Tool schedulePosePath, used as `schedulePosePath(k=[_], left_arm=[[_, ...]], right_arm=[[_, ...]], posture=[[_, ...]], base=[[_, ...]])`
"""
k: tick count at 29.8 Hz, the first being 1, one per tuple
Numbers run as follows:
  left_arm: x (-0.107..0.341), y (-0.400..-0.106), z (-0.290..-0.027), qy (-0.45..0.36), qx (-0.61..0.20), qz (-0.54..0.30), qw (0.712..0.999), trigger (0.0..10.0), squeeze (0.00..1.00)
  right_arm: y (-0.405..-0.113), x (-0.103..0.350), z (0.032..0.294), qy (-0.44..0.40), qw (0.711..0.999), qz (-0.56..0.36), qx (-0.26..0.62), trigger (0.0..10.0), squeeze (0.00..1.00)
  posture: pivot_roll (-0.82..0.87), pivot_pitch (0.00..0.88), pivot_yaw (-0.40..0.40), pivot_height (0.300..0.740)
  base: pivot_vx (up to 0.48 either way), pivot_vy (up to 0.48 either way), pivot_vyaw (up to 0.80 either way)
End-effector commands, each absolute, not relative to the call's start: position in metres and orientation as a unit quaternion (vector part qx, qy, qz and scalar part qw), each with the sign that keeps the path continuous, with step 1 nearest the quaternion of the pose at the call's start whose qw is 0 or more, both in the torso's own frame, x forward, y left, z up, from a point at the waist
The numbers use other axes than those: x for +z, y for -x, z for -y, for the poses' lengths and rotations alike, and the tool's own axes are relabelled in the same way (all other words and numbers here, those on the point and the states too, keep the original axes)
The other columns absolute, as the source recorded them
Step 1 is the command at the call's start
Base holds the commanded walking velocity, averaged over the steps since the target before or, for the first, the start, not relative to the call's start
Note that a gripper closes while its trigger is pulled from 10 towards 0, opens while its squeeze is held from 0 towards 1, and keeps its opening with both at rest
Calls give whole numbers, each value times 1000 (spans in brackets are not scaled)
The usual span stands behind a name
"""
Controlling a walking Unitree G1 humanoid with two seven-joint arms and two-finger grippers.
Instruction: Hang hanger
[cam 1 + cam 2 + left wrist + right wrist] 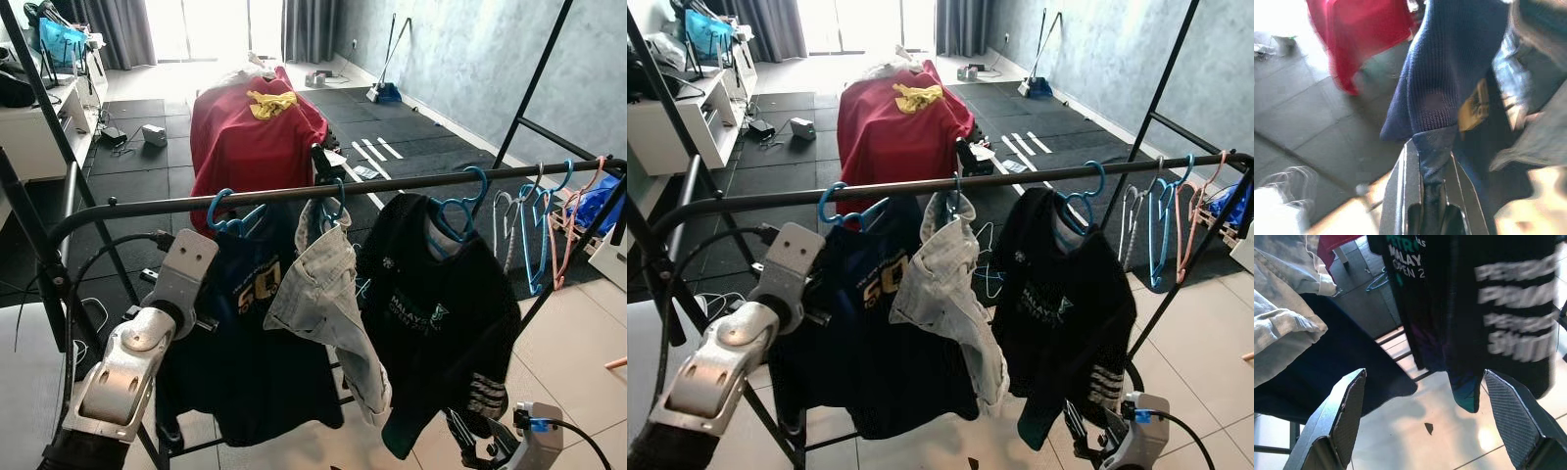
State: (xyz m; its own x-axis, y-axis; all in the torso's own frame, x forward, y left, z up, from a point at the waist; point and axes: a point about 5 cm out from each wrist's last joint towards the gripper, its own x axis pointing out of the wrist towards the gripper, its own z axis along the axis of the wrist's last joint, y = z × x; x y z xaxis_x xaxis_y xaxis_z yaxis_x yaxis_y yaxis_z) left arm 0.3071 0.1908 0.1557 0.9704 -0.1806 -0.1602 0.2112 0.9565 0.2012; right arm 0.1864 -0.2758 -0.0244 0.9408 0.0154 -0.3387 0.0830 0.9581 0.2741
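Left claw (pixel 1432 176) pinches navy sweater (pixel 1449 73); three garments hang.

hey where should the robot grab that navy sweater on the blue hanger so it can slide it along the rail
Probably by the blue hanger's shoulder just under the hook, coming from the robot's left, where the rail is bare. The left gripper is pinching the navy sweater's sleeve, loose knit that would stretch rather than move the hook.

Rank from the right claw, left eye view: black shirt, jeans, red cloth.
From the right claw, low on the right:
1. Black shirt, hanging just above it.
2. Jeans, mid-rail, further left.
3. Red cloth, behind the rail, far back.
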Motion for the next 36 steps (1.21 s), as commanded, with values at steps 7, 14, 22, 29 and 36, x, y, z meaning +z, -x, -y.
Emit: schedulePosePath(k=[7,14,22,29,36], left_arm=[[191,-301,-226,-59,-118,-4,991,10000,0],[195,-285,-237,-61,-150,-5,987,10000,0],[192,-272,-246,-94,-201,-31,975,10000,0],[201,-264,-268,-124,-215,-40,968,10000,0],[206,-257,-271,-125,-242,-42,961,10000,0]], right_arm=[[-184,-25,276,-151,973,-173,-22,10000,0],[-184,-24,276,-152,973,-172,-20,10000,0],[-184,-23,276,-152,973,-172,-18,10000,0],[-184,-21,276,-151,974,-170,-17,10000,0],[-184,-20,275,-151,974,-170,-15,10000,0]], posture=[[-27,42,-77,740],[-24,46,-82,740],[-22,48,-82,740],[-20,48,-83,740],[-19,48,-86,740]], base=[[0,0,0],[0,0,0],[-293,0,0],[-67,0,0],[-137,0,0]])
